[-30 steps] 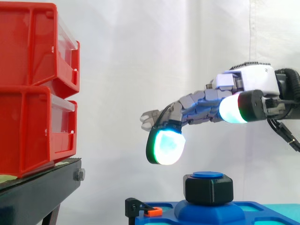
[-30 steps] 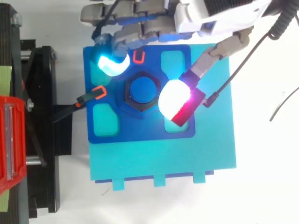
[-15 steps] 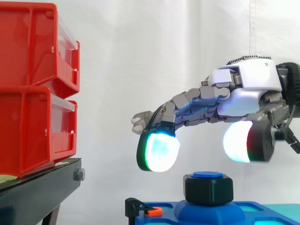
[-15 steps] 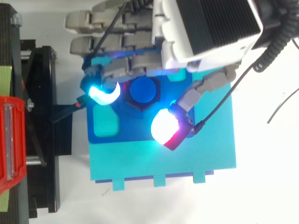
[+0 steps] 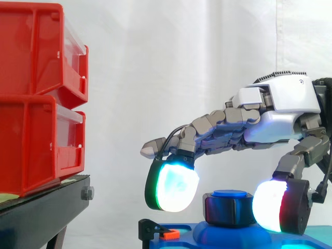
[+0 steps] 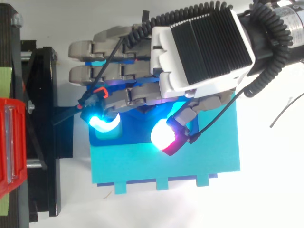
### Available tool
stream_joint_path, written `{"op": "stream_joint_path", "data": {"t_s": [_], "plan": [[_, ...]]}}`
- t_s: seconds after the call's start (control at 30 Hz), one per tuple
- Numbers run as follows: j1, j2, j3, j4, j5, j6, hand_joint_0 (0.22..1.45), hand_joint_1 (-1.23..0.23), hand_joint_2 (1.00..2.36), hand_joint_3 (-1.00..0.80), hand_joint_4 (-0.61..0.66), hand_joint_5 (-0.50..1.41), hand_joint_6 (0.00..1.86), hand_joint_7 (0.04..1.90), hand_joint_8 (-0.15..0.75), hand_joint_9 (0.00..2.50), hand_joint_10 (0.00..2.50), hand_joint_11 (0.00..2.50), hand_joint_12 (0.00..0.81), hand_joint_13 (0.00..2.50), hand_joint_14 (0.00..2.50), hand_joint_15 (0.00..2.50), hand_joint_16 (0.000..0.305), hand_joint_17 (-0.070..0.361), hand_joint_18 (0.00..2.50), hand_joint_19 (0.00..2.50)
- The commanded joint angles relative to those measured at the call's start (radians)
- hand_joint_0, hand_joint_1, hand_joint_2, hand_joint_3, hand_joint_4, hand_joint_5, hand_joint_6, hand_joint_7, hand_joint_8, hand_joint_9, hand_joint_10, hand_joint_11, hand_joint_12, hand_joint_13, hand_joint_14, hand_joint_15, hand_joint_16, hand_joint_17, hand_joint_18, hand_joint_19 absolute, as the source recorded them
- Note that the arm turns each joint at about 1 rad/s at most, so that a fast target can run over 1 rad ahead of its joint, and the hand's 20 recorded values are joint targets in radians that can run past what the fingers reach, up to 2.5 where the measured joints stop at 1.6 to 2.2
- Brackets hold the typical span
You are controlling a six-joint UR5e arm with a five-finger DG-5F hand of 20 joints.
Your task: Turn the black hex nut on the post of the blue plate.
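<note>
The black hex nut (image 5: 227, 209) sits on the blue post (image 5: 229, 193) of the blue plate (image 5: 182, 231), low in the side view. My hand (image 5: 280, 106) reaches in from the right and hangs over it, fingers stretched out and relaxed, holding nothing. One glowing fingertip pad (image 5: 174, 187) hangs left of the nut with a gap. The thumb pad (image 5: 272, 206) is down at the nut's right side; I cannot tell if it touches. From above, the hand (image 6: 199, 47) covers the nut and most of the blue plate (image 6: 137, 137).
The plate rests on a teal base (image 6: 166, 164). An orange clip (image 5: 169, 234) sits at the plate's left edge. Two stacked red bins (image 5: 36, 98) stand on a black stand (image 5: 41, 210) to the left.
The hand has come down and moved over the nut. The thumb pad dropped from above the nut to its level on the right; the finger pad sank lower on the left.
</note>
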Motion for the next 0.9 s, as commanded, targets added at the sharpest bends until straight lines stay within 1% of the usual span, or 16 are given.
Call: {"op": "stream_joint_path", "data": {"t_s": [0.0,0.2,0.3,0.33,0.47,0.5,0.6,0.77,0.87], "plan": [[0.001,0.0,-0.008,0.012,0.001,0.007,0.53,-0.82,1.0,-0.5,0.1,-0.29,0.5,0.75,0.19,0.0,0.0,0.0,0.33,0.0,0.0,0.0,0.045,0.102,0.0,0.3],[0.001,-0.001,-0.009,0.002,0.001,0.005,0.51,-0.79,1.0,-0.5,0.13,-0.28,0.5,0.76,0.199,0.0,0.0,0.0,0.338,0.0,0.0,0.0,0.046,0.105,0.0,0.32],[-0.001,0.0,-0.009,0.002,0.001,0.005,0.48,-0.72,1.0,-0.5,0.15,-0.27,0.5,0.78,0.21,0.0,0.0,0.0,0.348,0.0,0.0,0.0,0.048,0.109,0.0,0.33],[-0.004,0.0,-0.009,0.002,-0.002,0.004,0.47,-0.7,1.0,-0.5,0.16,-0.27,0.5,0.79,0.214,0.0,0.0,0.0,0.351,0.0,0.0,0.0,0.049,0.11,0.0,0.34],[-0.004,0.0,-0.014,0.0,-0.002,0.002,0.44,-0.58,1.0,-0.5,0.19,-0.25,0.5,0.81,0.233,0.01,0.0,0.0,0.368,0.0,0.0,0.0,0.052,0.117,0.0,0.35],[-0.005,0.0,-0.026,0.005,0.0,0.002,0.44,-0.58,1.0,-0.5,0.19,-0.25,0.5,0.82,0.234,0.01,0.0,0.0,0.369,0.0,0.0,0.0,0.052,0.117,0.0,0.35],[-0.007,0.0,-0.032,0.011,-0.004,0.002,0.43,-0.54,1.0,-0.5,0.21,-0.24,0.5,0.84,0.242,0.02,0.0,0.0,0.373,0.0,0.0,0.0,0.053,0.119,0.0,0.36],[-0.01,0.0,-0.032,0.011,-0.005,0.002,0.42,-0.43,1.0,-0.5,0.25,-0.23,0.5,0.88,0.252,0.05,0.0,0.0,0.378,0.0,0.0,0.0,0.054,0.122,0.0,0.37],[-0.012,0.0,-0.031,0.012,-0.005,-0.001,0.42,-0.4,1.0,-0.5,0.25,-0.23,0.5,0.89,0.254,0.05,0.0,0.0,0.379,0.0,0.0,0.0,0.054,0.122,0.0,0.37]]}}
